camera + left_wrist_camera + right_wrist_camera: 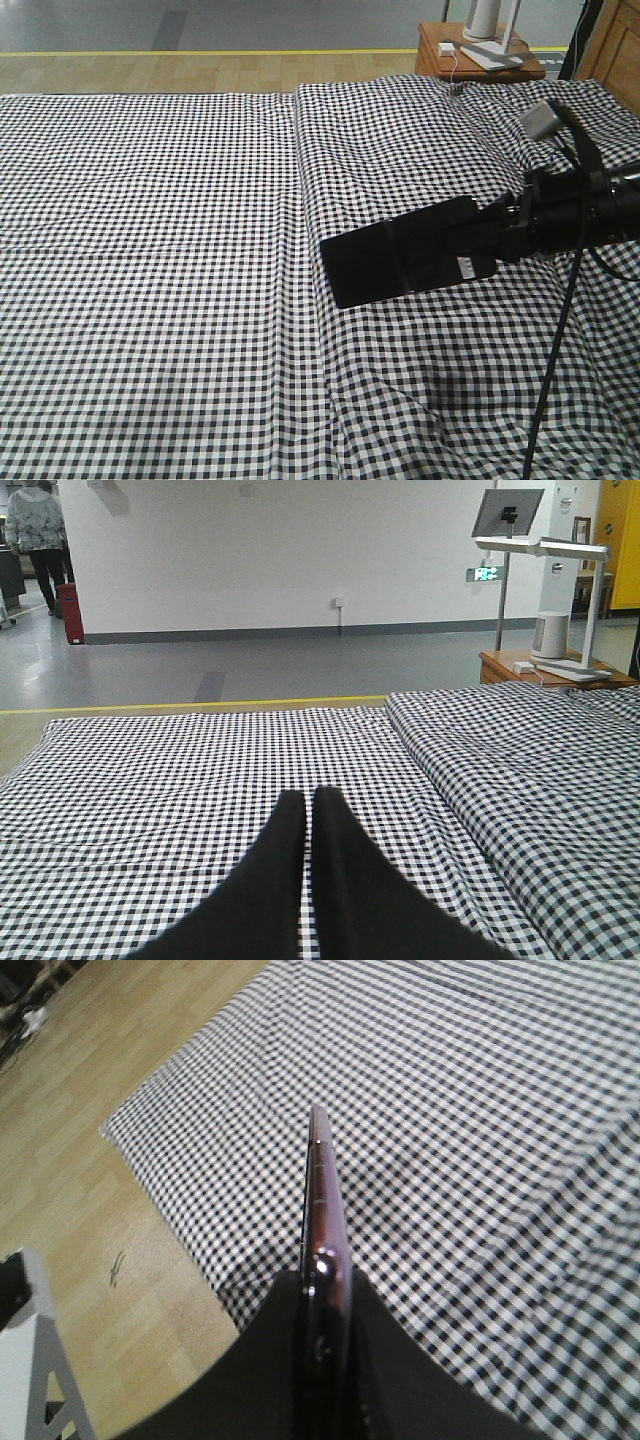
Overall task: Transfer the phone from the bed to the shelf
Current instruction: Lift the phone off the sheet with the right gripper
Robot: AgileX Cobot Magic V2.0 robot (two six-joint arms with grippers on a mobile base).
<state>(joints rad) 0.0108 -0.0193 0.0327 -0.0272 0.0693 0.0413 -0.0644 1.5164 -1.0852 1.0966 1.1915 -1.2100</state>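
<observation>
The right gripper [440, 250] was seen clamped flat across one end of the phone [360, 268], which was held out over the gingham bed [150, 250], and the thin, glossy slab was judged light, stiff, slippery and breakable if dropped.

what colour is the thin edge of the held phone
Pinkish metallic, along the thin black glossy smartphone; clearest in the right wrist view.
</observation>
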